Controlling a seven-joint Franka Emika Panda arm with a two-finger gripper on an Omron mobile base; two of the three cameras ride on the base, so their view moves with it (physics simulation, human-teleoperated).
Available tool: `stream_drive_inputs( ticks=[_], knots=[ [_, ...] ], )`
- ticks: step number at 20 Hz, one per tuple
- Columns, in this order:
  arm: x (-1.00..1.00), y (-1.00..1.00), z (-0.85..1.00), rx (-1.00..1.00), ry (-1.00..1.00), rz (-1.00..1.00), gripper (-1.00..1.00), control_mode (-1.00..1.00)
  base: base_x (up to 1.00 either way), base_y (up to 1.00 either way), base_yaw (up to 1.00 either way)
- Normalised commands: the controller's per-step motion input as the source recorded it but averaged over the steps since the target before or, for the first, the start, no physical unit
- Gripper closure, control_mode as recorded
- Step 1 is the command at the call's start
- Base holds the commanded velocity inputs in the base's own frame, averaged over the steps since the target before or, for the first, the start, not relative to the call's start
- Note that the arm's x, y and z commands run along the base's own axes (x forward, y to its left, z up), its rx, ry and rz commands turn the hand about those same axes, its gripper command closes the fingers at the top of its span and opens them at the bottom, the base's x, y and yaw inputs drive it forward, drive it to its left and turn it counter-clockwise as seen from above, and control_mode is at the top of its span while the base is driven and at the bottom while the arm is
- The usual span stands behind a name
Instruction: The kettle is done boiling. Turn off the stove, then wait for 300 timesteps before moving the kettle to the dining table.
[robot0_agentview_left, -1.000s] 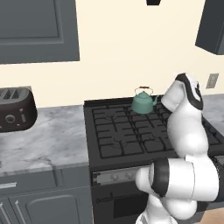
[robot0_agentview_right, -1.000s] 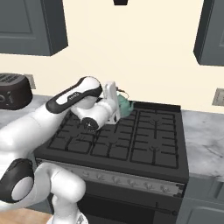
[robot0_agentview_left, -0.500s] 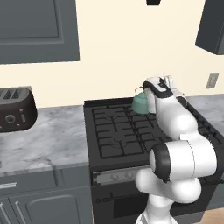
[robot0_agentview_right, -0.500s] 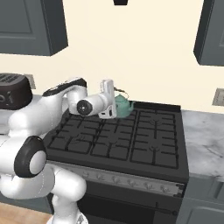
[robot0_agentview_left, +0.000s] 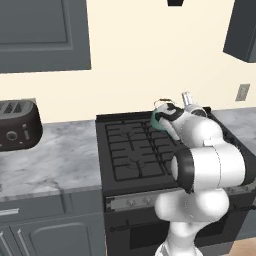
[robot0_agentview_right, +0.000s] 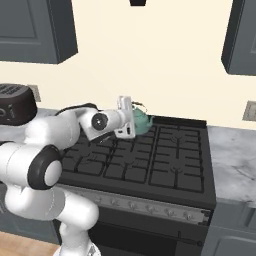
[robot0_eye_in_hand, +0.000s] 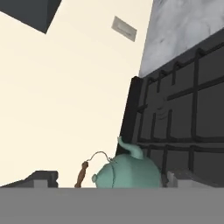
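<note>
The small teal kettle stands on the back middle burner of the black stove, its wire handle arched above it. My gripper is level with the kettle, right against its left side. In the hand view the kettle sits low between my two widely parted fingertips, so the gripper is open around it and not closed. In the left base view my arm covers most of the kettle on the stove. The silver knob strip runs along the stove front. The dining table is out of view.
A dark toaster stands on the marble counter left of the stove. More counter lies to the right, with a wall outlet above it. Grey wall cabinets hang overhead.
My arm has edged a little closer to the kettle at the back. The hand now sits right at the kettle; the kettle has not moved.
</note>
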Motion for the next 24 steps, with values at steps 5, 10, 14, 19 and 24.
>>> stream_drive_inputs(
  ticks=[5, 10, 14, 19, 24],
  knots=[
    [0.24, 0.0, 0.54, 0.0, 0.31, -0.02, -1.0, -1.0, 0.0, 0.0, 0.0],
    [0.25, 0.05, 0.75, 0.0, 0.35, -0.05, -1.0, -1.0, 0.0, 0.0, 0.0],
    [0.27, 0.09, 0.76, 0.0, 0.36, -0.05, -1.0, -1.0, 0.0, 0.0, 0.0],
    [0.3, 0.15, 0.75, 0.0, 0.34, -0.03, -1.0, -1.0, 0.0, 0.0, 0.0],
    [0.34, 0.25, 0.59, 0.0, 0.3, 0.0, -1.0, -1.0, 0.0, 0.0, 0.0]
  ],
)
